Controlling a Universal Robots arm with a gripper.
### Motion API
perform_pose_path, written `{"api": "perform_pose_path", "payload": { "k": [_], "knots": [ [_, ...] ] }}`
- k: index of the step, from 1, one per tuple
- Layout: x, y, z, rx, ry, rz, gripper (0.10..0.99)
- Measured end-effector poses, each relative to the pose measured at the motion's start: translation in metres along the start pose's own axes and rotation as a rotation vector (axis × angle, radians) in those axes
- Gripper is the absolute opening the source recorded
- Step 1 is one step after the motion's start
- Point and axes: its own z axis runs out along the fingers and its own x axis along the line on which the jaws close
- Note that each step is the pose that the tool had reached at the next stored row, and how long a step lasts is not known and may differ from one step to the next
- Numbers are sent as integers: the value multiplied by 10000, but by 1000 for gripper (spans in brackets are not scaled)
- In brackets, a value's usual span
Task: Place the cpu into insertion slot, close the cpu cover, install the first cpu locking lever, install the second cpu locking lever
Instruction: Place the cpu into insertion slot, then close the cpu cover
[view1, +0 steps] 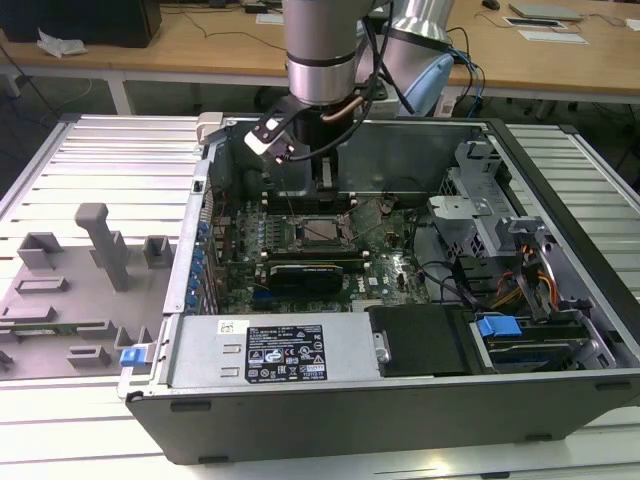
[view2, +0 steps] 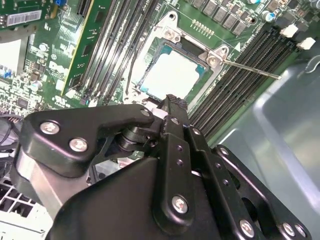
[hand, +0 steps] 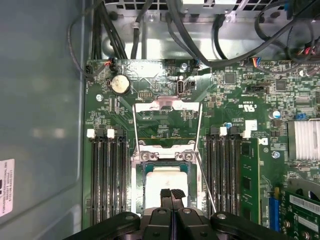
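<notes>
**CPU in socket, cover swung back, hand closed over chip**

Writing: a black label with white print (view1: 288, 355) and a small white sticker (view1: 232, 326) sit on the silver power-supply box (view1: 200, 350) at the front of the open computer case (view1: 560, 300). In the first wrist view a white printed sticker (hand: 5, 186) lies on the case wall. In the second wrist view a barcode sticker (view2: 22, 18) is on the green motherboard (view2: 60, 60), which carries white printed lettering. None of this text is transcribed.

The cpu (hand: 162, 176) (view2: 172, 75) is a flat square with a pale silver-grey top. It lies level inside the insertion slot (hand: 143, 170) (view1: 320, 232), whose dark rim frames it on the visible sides.

The cpu cover (hand: 150, 106), a thin silver frame, is swung back from the socket. Green board shows through its window, and it does not lie over the chip.

A thin metal lever rod (hand: 205, 182) (view2: 250, 68) angles out free beside the socket, next to the black memory slots (hand: 107, 175).

The hand (hand: 172, 192) (view2: 172, 102) (view1: 325, 200) hangs directly over the chip with its fingertips pressed together and nothing seen between them. Contact with the chip cannot be judged.

The case rests on a slatted metal bench (view1: 90, 160).
</notes>
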Motion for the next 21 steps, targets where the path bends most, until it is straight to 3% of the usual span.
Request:
{"api": "perform_pose_path", "payload": {
  "k": [14,16,19,21],
  "knots": [
    [3,1,-8,11,-4,-1,106],
    [2,4,-44,11,-4,0,106],
    [1,19,-203,10,-3,0,106],
    [1,21,-222,10,-2,0,106]
  ]
}}
